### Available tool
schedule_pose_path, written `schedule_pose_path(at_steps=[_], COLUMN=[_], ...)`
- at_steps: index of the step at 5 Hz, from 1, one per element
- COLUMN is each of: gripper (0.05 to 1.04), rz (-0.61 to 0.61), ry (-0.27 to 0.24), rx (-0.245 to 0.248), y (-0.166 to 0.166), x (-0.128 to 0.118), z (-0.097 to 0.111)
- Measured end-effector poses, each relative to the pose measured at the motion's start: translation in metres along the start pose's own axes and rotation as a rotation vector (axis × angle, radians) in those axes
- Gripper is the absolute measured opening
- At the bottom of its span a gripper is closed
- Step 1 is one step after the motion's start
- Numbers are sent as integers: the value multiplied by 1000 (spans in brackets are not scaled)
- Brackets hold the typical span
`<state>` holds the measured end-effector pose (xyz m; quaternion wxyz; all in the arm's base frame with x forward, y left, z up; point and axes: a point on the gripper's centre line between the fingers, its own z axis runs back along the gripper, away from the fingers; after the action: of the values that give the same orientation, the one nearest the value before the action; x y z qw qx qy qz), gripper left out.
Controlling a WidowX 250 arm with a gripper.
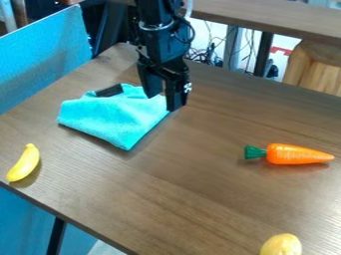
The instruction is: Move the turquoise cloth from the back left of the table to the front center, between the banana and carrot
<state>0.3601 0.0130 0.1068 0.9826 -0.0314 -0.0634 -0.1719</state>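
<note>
The black gripper (164,101) hangs down at the upper middle of the table, over the right corner of a folded turquoise cloth (113,117). Its two fingers stand apart, one over the cloth and the other at the cloth's right edge, with turquoise fabric visible between them. Whether the tips touch the fabric I cannot tell. A small black object (109,90) lies at the cloth's upper left edge.
On the brown table (166,184), a yellow banana (25,163) lies at the left edge, an orange carrot (293,154) with a green top at the right, and a yellowish potato-like object (281,245) at the bottom. A blue panel (43,55) rises beyond the left edge.
</note>
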Motion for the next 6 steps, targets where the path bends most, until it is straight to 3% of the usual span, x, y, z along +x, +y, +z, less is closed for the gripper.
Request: schedule_pose_path(at_steps=[1,2,4,5,6], gripper=[997,997,997,997,997], rz=[4,-13,46,86,103], ry=[41,45,130,204,257], rx=[-17,36,153,212,238], y=[-1,15,57,75,87], x=[-5,-8,-18,-17,-11], z=[-14,-16,-18,-31,-43])
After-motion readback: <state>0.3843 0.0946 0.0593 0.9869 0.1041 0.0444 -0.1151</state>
